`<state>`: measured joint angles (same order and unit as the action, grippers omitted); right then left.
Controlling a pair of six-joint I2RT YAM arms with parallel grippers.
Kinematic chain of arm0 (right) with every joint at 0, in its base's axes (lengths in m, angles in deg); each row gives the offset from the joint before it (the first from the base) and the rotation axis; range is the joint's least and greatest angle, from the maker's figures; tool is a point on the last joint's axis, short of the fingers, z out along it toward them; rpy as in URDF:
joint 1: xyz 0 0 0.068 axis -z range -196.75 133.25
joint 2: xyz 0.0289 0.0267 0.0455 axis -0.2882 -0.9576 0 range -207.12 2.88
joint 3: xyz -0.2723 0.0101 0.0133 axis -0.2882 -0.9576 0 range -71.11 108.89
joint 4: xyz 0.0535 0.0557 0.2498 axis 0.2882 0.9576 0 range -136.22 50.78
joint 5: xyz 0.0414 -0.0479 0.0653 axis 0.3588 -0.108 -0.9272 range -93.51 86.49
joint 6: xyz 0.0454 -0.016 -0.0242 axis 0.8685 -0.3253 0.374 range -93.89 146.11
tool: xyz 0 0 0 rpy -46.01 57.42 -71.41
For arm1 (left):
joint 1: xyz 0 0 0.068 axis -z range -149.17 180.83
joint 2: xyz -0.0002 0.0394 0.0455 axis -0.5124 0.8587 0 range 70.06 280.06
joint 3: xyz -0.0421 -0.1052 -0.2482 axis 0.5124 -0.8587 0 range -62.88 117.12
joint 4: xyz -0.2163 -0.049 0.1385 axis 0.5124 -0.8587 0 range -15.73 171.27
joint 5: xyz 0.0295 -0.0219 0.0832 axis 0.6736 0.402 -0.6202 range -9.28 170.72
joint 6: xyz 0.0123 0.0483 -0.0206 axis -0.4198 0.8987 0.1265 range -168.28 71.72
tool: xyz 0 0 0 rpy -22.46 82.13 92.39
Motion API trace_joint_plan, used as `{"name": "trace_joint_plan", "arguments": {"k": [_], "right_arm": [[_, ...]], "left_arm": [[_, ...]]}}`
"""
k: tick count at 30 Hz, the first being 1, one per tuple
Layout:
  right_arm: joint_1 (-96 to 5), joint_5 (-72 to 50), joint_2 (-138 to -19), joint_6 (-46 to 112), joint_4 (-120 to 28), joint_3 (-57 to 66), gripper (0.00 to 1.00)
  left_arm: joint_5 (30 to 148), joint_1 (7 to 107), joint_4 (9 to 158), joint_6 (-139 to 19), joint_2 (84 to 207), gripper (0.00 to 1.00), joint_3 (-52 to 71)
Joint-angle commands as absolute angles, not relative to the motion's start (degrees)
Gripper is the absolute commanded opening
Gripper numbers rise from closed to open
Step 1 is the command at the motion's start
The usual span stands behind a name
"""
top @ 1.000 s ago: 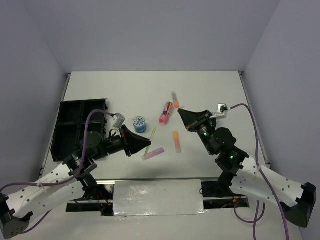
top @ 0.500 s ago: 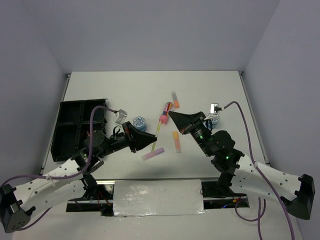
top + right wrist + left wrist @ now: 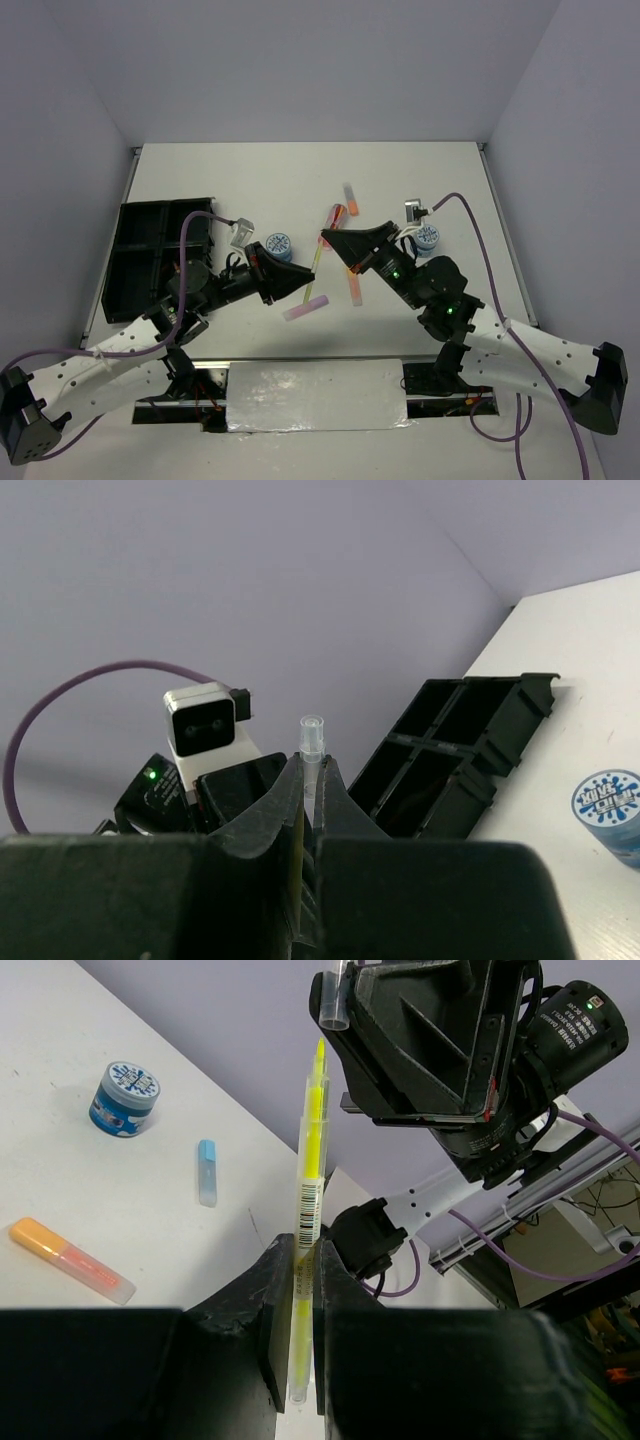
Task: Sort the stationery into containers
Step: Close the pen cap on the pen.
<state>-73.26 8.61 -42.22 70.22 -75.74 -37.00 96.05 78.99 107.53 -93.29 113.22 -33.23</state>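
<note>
One yellow pen (image 3: 312, 1150) fills left pincer (image 3: 303, 1252); right pincer (image 3: 311, 766) nearly hides clear pen (image 3: 313, 730) cap.

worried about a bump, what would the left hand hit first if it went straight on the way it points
Probably the right hand: the left hand, shut on a thin yellow pen, points straight at it, and that hand grips the pen's clear cap. The yellow pen's tip would touch first, though depth is unclear.

Bright, even, diffuse light, soft faint shadows; overhead view sharp, wrist-view foregrounds dark and blurred.
</note>
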Motion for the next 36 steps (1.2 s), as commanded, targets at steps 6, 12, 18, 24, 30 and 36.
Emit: {"name": "trace_joint_plan", "arguments": {"k": [6,12,18,24,30,36], "right_arm": [[-74.0,6.1,-43.0,68.5,-77.8,-34.2,0.0],[-74.1,6.5,-42.8,68.3,-77.5,-34.5,0.0],[-74.0,8.5,-41.9,64.6,-74.5,-31.8,0.0],[-74.0,9.9,-42.3,61.4,-72.0,-28.9,0.0],[-73.8,8.0,-42.8,62.4,-72.2,-29.8,0.0],[-74.0,6.3,-42.6,63.5,-72.3,-31.3,0.0]], "left_arm": [[97.1,79.3,111.9,-92.2,112.8,0.0,-31.4],[97.1,79.3,112.0,-92.1,112.6,0.0,-31.7],[97.4,79.2,111.9,-92.2,112.9,0.0,-31.7],[97.4,79.2,112.2,-92.2,112.7,0.0,-32.0],[96.8,79.3,110.5,-91.2,112.2,0.0,-31.2],[96.0,79.3,107.6,-89.4,111.1,0.0,-29.9]]}}
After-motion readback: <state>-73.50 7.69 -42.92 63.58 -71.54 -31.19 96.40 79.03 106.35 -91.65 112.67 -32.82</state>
